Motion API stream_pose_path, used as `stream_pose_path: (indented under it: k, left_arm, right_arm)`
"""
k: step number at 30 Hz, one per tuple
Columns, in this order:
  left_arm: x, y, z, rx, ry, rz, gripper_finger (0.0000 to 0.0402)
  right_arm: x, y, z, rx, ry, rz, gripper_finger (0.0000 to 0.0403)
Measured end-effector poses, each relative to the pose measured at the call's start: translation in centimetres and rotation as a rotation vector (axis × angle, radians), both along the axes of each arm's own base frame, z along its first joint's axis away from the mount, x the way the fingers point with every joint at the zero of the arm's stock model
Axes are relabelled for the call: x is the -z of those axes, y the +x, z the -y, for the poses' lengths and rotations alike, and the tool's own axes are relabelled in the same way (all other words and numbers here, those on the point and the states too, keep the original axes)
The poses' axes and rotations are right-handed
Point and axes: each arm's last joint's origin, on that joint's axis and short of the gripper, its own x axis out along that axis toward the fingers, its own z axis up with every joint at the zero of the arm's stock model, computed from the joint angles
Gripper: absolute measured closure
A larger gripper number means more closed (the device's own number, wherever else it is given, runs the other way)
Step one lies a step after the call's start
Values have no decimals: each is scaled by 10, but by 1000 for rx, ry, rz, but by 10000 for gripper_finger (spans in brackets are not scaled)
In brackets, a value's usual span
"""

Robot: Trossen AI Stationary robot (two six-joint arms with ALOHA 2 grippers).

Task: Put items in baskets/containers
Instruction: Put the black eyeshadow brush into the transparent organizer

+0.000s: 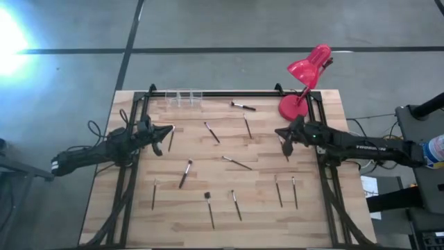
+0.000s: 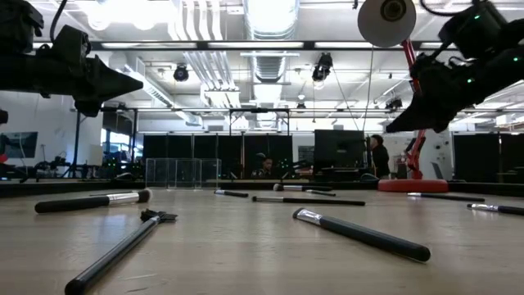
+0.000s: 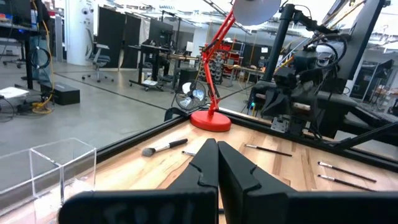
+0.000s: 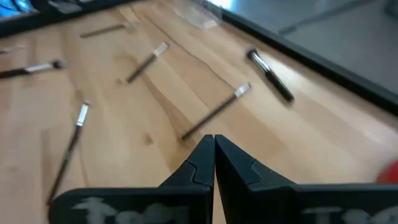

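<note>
High view, near edge first: brushes (image 1: pixel 210 210) lie scattered flat over the wooden table (image 1: pixel 132 208), none picked yet. Mid-table, both arms hover above the wood, empty. Left gripper (image 1: pixel 168 130) is pinched closed with nothing in it, over the left side next to one brush (image 1: pixel 171 142). Right gripper (image 1: pixel 280 132) is also closed tight and empty, over the right side, near the red lamp (image 1: pixel 300 83). Far edge: clear containers (image 1: pixel 184 98) sit against the back rail, left of centre, nearly invisible on wood; nothing seems to be in them.

My read: the step is the first pick. To do it well, open the fingers before descending, line them across the brush shaft rather than along it, and grab mid-shaft so it doesn't pivot. The sticks are thin and flat on wood, so go right down to the surface. Left arm has the shorter carry to the cups.
</note>
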Motion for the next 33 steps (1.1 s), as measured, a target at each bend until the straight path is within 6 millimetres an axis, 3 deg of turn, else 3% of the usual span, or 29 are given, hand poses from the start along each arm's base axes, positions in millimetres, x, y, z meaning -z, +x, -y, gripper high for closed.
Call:
stream_pose_path:
  k: [9,15,27,33]
  left_arm:
    - [-12,-1,0,-8,79,97,401]
    - [-11,0,2,68,-9,128,401]
    - [1,7,3,150,-92,8,401]
    - [4,9,4,200,-96,-25,401]
  right_arm:
    - [18,13,5,106,152,-116,394]
    - [20,20,7,139,202,-146,390]
    - [39,26,11,422,388,-401,293]
    - [45,35,20,508,410,-464,278]
